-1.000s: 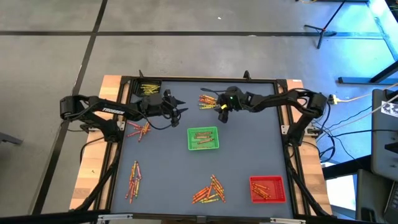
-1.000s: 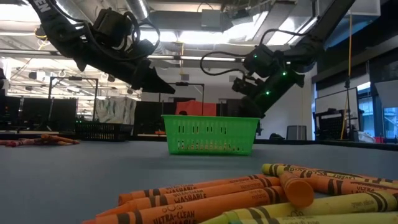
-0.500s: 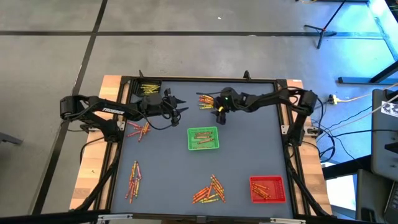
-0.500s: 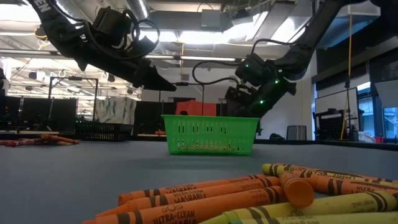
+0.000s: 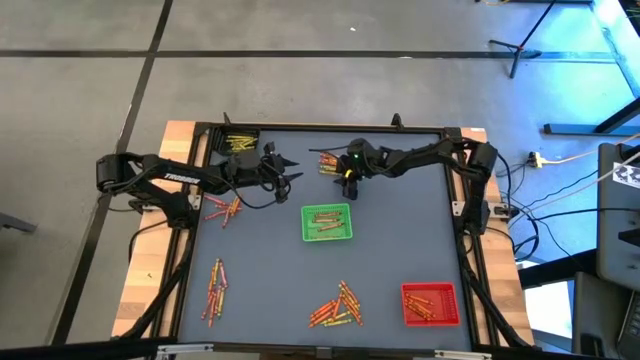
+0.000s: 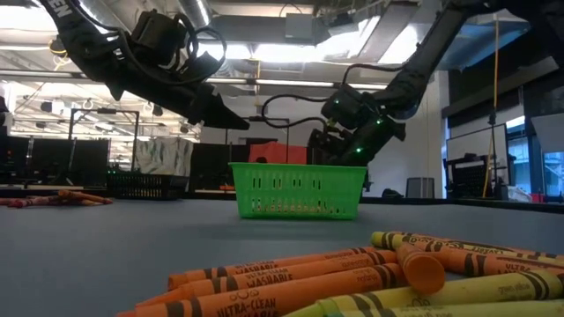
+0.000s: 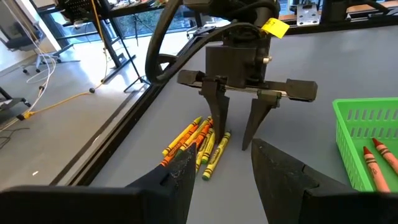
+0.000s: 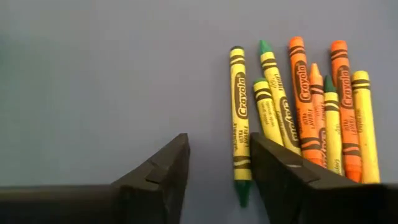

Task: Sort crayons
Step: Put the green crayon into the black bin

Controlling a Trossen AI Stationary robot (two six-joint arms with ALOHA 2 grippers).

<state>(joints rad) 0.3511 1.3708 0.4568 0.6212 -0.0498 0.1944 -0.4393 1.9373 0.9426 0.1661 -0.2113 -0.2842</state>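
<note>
The crayons [image 8: 298, 106] are lying in a tight row at the table's far edge, just beside the right gripper [image 8: 217, 165], their long axes running parallel to its fingers. The outermost yellow one [image 8: 239, 118] is sitting nearest the gap. That gripper is down at the table, partly open and empty. The left gripper [image 5: 285, 172] is waiting open, well apart, beyond the green tray [image 5: 327, 223].

R gripper [image 5: 343, 183] – leftward, prob. lower – beside crayons [image 5: 328, 164].
</note>
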